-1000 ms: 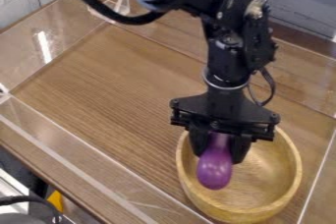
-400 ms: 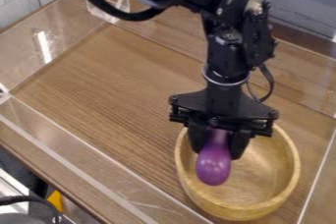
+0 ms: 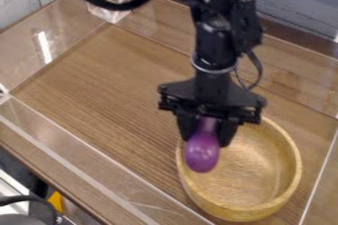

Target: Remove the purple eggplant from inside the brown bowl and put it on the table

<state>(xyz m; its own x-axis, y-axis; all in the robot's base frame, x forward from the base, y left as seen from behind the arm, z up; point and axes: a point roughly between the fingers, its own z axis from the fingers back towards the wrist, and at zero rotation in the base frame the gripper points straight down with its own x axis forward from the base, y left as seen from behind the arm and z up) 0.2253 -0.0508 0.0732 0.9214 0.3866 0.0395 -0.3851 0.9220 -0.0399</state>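
**Eggplant lifted to the bowl's rim**

The gripper (image 3: 205,130) points straight down with its jaws clamped tight on the upper end of the eggplant (image 3: 201,152), which hangs below it, glossy and purple, stem end hidden up among the fingers. A second ago the eggplant dangled over the middle of the bowl (image 3: 271,185); now the arm has carried it toward nine o'clock and a touch higher, so it hangs over the bowl's rim at about ten o'clock on the bowl, its lower tip still just inside the rim's edge as seen from here. Whether that tip has fully cleared the rim I cannot say from this angle.

To my eye that means the lift-out is nearly done and the carry is under way. The bowl itself does not look to have shifted. Bare tabletop (image 3: 106,91) lies open from the bowl round to nine and ten o'clock, with the clear wall (image 3: 53,32) well beyond it, so there is plenty of room to set the eggplant down. The remaining work, I'd judge, is to move a bit farther off the rim, lower, and let go; releasing too soon could drop it back against the bowl's edge.
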